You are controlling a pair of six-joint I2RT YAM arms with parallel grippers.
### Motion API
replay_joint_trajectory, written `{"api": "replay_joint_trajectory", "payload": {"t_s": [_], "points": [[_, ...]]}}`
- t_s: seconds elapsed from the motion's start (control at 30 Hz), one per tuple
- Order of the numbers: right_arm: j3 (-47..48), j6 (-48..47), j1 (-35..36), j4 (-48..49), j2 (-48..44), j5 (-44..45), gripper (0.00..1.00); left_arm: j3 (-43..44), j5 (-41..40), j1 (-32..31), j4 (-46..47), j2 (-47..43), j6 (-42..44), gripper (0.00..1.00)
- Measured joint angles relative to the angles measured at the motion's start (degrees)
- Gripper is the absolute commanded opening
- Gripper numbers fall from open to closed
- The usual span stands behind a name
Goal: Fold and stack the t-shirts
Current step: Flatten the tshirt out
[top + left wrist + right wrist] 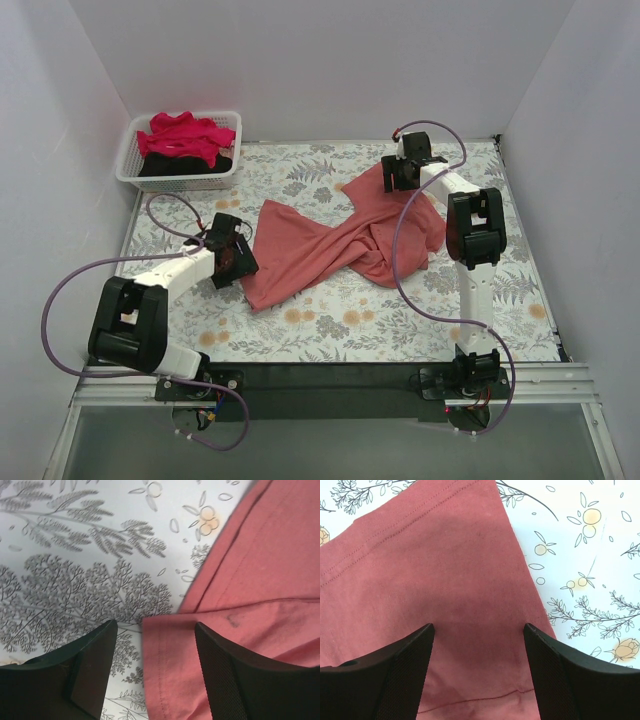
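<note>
A coral-red t-shirt (340, 245) lies crumpled mid-table. The left gripper (155, 630) has its fingers apart around the shirt's hemmed near-left corner. The right gripper (477, 630), fingers also apart, is above the far-right edge. Floral tabletop (330, 330) shows along the near side. A basket (128, 172) in the far-left corner holds the crimson-pink t-shirt (185, 135) and the black t-shirt (185, 165).

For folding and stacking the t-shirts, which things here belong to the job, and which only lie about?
Belong to the job:
coral-red t-shirt
crimson-pink t-shirt
black t-shirt
left hand, open
right hand, open

Only lying about:
white basket
floral table cover
</note>
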Motion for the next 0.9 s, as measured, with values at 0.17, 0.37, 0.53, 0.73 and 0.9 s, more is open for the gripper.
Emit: {"api": "replay_joint_trajectory", "payload": {"t_s": [0.17, 0.37, 0.53, 0.73, 0.9], "points": [[0.0, -0.1, 0.0, -0.1, 0.0, -0.1, 0.76, 1.9, 1.7, 0.1, 1.1, 2.5, 1.8, 0.51], [0.0, -0.3, 0.0, -0.1, 0.0, -0.5, 0.65, 2.4, 2.5, 0.2, 1.7, 3.7, 2.9, 0.26], [0.0, -0.6, -0.1, -0.2, 0.0, -1.0, 0.44, 2.4, 3.5, 0.5, 2.3, 4.3, 2.9, 0.00], [0.0, -0.8, -0.3, -0.3, 0.0, -2.2, 0.05, 2.4, 4.1, 0.5, 2.2, 4.2, 3.0, 0.00], [0.9, -0.5, -0.5, -1.4, 0.0, -3.3, 0.01, 3.9, 3.5, 1.1, -1.2, 4.0, 3.5, 0.00]]}}
